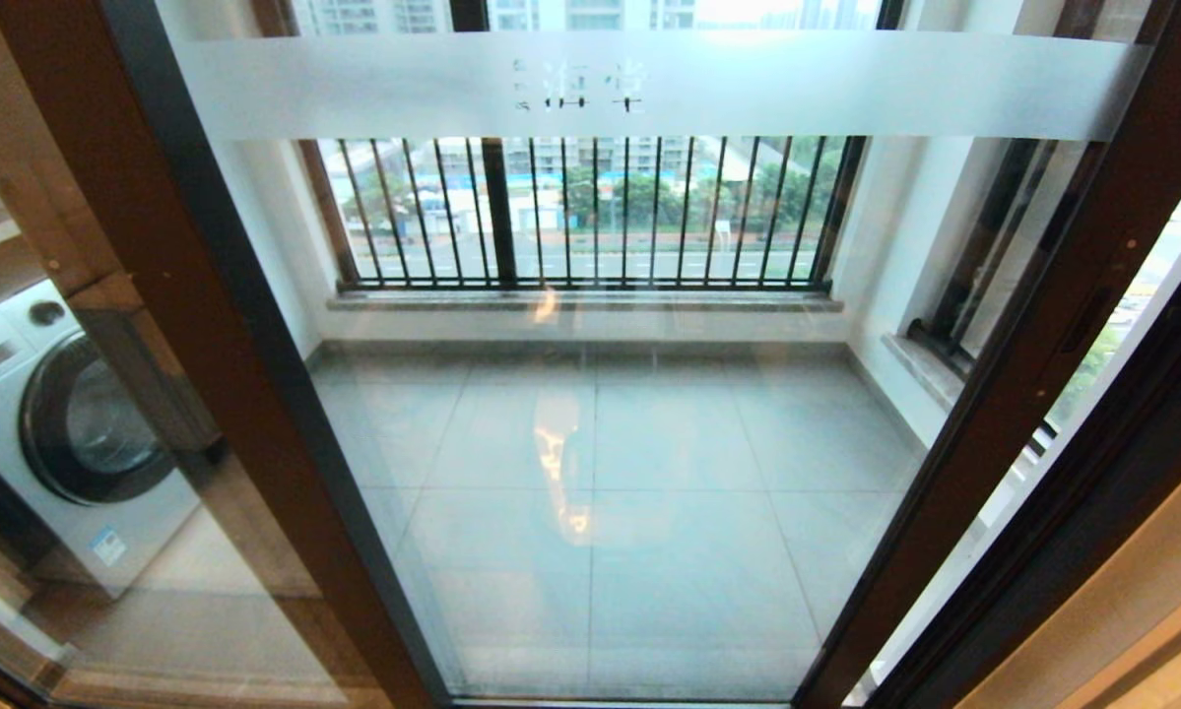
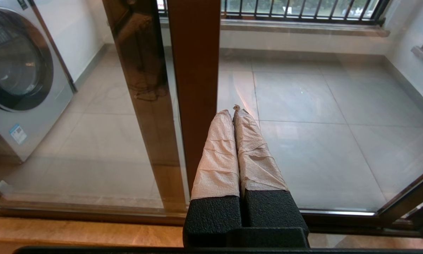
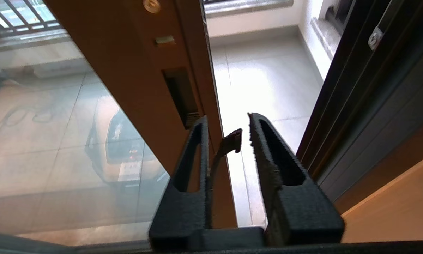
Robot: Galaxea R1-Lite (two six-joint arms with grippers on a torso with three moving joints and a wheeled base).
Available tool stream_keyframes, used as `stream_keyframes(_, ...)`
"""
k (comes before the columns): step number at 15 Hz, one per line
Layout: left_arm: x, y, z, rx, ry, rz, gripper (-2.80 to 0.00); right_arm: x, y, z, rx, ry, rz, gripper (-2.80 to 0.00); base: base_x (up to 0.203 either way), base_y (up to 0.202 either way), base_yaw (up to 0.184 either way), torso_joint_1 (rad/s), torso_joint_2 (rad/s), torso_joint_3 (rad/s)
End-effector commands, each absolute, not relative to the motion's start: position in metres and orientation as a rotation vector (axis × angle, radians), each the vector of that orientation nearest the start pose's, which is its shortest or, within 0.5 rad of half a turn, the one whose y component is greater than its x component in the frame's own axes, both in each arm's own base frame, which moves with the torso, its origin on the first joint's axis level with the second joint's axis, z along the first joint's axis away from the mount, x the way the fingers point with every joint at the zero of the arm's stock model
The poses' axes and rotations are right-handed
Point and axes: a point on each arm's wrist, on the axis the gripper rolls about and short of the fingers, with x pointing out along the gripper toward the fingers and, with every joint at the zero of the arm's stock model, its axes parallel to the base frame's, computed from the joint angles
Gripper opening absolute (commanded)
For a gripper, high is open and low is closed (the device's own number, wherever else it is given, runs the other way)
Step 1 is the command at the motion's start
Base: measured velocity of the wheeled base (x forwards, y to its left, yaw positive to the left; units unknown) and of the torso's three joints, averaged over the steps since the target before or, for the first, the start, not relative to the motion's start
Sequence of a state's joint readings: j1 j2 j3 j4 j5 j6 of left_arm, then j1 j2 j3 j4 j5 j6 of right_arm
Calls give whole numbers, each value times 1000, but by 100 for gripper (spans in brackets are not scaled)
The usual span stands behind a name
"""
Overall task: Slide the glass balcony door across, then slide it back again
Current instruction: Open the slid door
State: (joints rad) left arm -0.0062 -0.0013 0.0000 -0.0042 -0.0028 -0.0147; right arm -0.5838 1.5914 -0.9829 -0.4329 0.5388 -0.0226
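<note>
Left gripper [image 2: 234, 110]: its two fingers, wrapped in pale cloth tape, are pressed together with nothing between them. The tips sit just beside the brown upright of the door frame, on its glass side; whether they touch the glass cannot be told.

Washing machine [image 1: 68, 423]: a white front-loader with a round dark porthole, far left, seen through the plain glass panel.

Plain glass panel [image 1: 107, 551]: it fills the left edge of the head view, next to the door's left upright.

Glass balcony door [image 1: 590, 443]: a tall clear pane in a dark brown frame, filling the middle of the head view. Its left upright slants from upper left down to bottom centre; its right upright slants from upper right down to bottom centre-right.

Frosted band [image 1: 649, 87]: a white strip across the top of the pane, with faint characters at its middle.

Balcony floor [image 1: 649, 551]: grey tiles behind the glass, with a bright reflection on them.

Barred window [image 1: 590, 212]: black vertical bars above a stone sill on the far wall, with street and trees beyond.

Lock plate [image 3: 180, 95]: a dark recessed slot in the door's right upright.

Right gripper [image 3: 227, 120]: the black fingers stand apart with a moderate gap, holding nothing. One finger is just below the lock plate, the other over the open strip.

Open strip [image 3: 253, 77]: a narrow gap of bare floor between the door's right edge and the dark outer frame [image 3: 366, 106].
</note>
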Motion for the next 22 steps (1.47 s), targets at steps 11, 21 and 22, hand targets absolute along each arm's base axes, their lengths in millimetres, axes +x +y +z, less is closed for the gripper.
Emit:
stream_keyframes(11,-23,0,76,-15,-5,-9,-280,307,-178,230,131,170,-50,-280,0,0,0,0,0,0)
stream_keyframes(21,-23,0,76,-15,-5,-9,-280,336,-153,217,158,200,9,-280,0,0,0,0,0,0)
stream_keyframes(22,-23,0,76,-15,-5,-9,-280,337,-152,218,158,198,12,-280,0,0,0,0,0,0)
